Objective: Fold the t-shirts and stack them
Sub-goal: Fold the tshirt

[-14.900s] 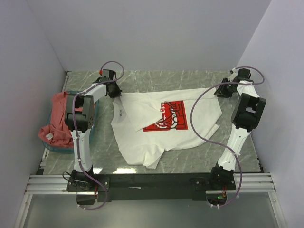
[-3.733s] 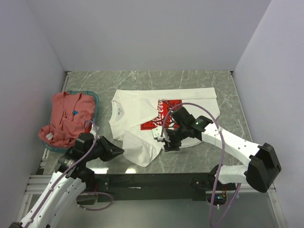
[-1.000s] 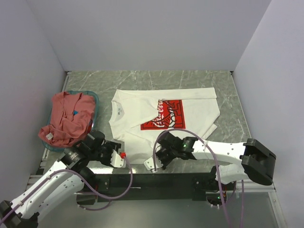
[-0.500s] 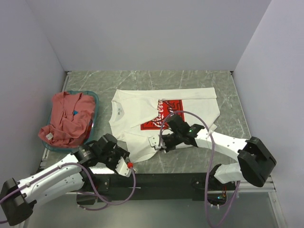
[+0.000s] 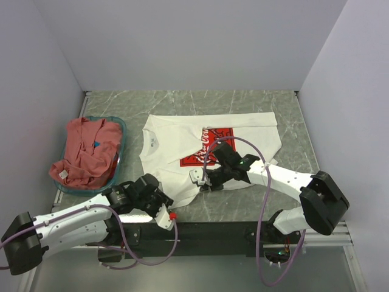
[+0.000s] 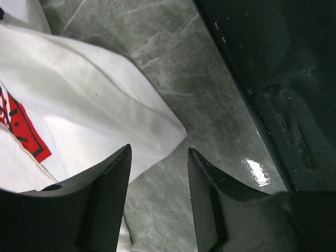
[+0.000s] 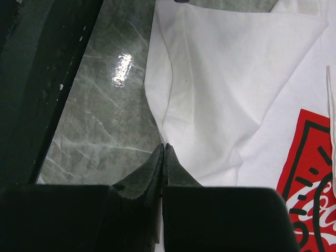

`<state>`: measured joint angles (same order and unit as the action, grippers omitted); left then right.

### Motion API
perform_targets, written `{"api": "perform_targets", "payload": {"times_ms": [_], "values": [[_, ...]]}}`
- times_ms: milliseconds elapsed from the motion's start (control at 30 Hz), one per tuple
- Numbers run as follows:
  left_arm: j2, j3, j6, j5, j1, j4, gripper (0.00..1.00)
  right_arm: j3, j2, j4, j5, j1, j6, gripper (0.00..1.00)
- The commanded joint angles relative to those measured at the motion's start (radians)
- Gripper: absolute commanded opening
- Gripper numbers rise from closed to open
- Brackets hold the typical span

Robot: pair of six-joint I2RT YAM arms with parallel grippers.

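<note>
The white t-shirt (image 5: 176, 146) with a red square print lies flat in the middle of the table. My right gripper (image 5: 199, 179) is low over its near part. In the right wrist view the gripper (image 7: 164, 147) is shut, pinching the shirt's folded edge (image 7: 220, 89). My left gripper (image 5: 166, 210) is open by the shirt's near left corner. In the left wrist view the gripper (image 6: 158, 152) is empty over bare table, and the shirt's corner (image 6: 131, 115) lies just ahead of it. The salmon-red t-shirt (image 5: 85, 155) lies crumpled in the basket.
The teal basket (image 5: 122, 132) stands at the table's left edge. The black mounting rail (image 5: 200, 230) runs along the near edge and also shows in the left wrist view (image 6: 294, 94). Grey walls close off the left, back and right.
My right gripper has moved from the shirt's far right corner to its near part. My left arm has moved to the table's front, toward the shirt's near left corner.
</note>
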<state>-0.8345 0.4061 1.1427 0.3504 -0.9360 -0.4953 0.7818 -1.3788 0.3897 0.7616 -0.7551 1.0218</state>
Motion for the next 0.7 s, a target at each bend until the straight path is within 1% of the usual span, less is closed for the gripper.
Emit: {"api": "perform_targets", "payload": {"times_ms": [0,267,667], "values": [[-0.038,-0.007,0.008,0.007,-0.027,0.066,0.52,0.042,0.004,0.011,0.041,0.010,-0.012,0.00],[-0.084,-0.035,-0.003,-0.024,-0.058,0.103,0.42,0.039,0.017,0.015,0.050,0.017,-0.012,0.00],[-0.126,-0.059,0.012,-0.096,-0.058,0.141,0.42,0.034,0.023,0.017,0.064,0.019,-0.009,0.00]]}}
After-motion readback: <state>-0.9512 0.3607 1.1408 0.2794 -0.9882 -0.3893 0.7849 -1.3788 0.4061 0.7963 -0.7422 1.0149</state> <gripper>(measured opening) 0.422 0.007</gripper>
